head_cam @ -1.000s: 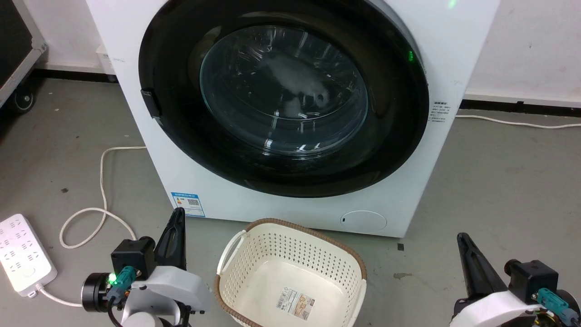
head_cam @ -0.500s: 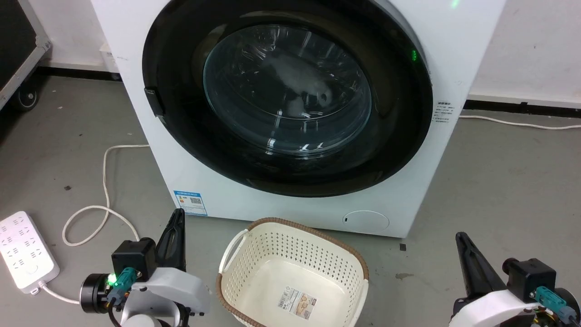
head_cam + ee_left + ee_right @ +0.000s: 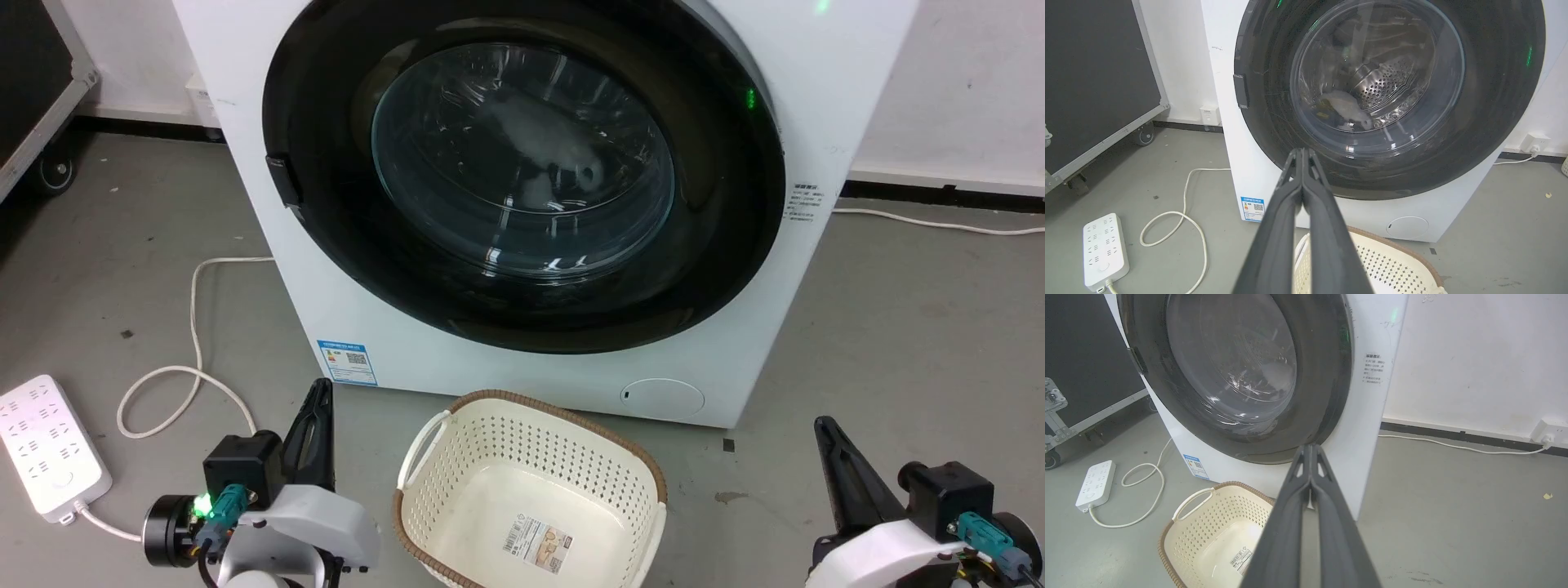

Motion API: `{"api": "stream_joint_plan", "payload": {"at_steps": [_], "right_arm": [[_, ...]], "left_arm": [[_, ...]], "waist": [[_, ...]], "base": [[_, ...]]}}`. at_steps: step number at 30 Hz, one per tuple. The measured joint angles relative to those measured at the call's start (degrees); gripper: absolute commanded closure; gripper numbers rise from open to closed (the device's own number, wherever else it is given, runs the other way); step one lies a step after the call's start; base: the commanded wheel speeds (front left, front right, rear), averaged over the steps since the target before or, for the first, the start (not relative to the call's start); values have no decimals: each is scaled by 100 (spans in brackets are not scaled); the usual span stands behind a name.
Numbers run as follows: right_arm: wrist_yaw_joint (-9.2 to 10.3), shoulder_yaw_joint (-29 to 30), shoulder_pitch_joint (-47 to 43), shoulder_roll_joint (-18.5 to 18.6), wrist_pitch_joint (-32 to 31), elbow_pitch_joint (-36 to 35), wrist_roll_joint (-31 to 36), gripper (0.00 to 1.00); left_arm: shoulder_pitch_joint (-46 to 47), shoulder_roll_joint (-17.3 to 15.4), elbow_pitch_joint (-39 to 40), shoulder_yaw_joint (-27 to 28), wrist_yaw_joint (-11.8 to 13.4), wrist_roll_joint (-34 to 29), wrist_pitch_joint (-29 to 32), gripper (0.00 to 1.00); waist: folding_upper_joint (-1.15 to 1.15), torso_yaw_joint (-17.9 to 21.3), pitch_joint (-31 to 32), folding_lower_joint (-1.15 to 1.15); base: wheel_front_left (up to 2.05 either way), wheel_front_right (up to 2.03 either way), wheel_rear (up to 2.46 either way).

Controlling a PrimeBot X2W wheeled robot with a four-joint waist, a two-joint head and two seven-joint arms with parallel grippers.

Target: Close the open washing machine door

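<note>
The washing machine point(image 3: 457, 367) is a big white box straight ahead, with a blue sticker point(image 3: 347, 362) at its lower left. Its round glossy black door point(image 3: 522, 163) lies flat against the white front, latch tab point(image 3: 283, 180) on the left, and the steel drum point(image 3: 1384, 81) shows through the glass. My left gripper point(image 3: 322, 385) hangs low at the left, shut and empty, well short of the machine. My right gripper point(image 3: 820, 423) hangs low at the right, also shut and empty. In the wrist views, the left gripper point(image 3: 1301, 152) and the right gripper point(image 3: 1311, 447) show their fingers pressed together.
A cream perforated basket point(image 3: 571, 416) stands on the floor between my arms, just before the machine. A white power strip point(image 3: 49, 445) and its looping cable point(image 3: 196, 327) lie at the left. A black wheeled case point(image 3: 33, 82) stands far left. Bare grey floor lies at the right.
The whole head picture has shifted slightly right, so the camera has moved. Both grippers sit at about the same height in the view and stay shut. The door looks the same.
</note>
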State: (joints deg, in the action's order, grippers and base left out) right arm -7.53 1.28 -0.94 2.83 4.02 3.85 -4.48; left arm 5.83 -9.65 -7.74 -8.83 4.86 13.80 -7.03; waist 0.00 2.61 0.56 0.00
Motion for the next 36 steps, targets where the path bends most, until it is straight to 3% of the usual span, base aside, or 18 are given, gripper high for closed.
{"api": "stream_joint_plan", "payload": {"at_steps": [36], "right_arm": [[0, -57, 5, 0, -177, -151, 190, 100]], "left_arm": [[-230, 309, 332, 393, -203, -608, 310, 100]], "waist": [[0, -119, -25, 0]], "base": [[0, 0, 0]]}}
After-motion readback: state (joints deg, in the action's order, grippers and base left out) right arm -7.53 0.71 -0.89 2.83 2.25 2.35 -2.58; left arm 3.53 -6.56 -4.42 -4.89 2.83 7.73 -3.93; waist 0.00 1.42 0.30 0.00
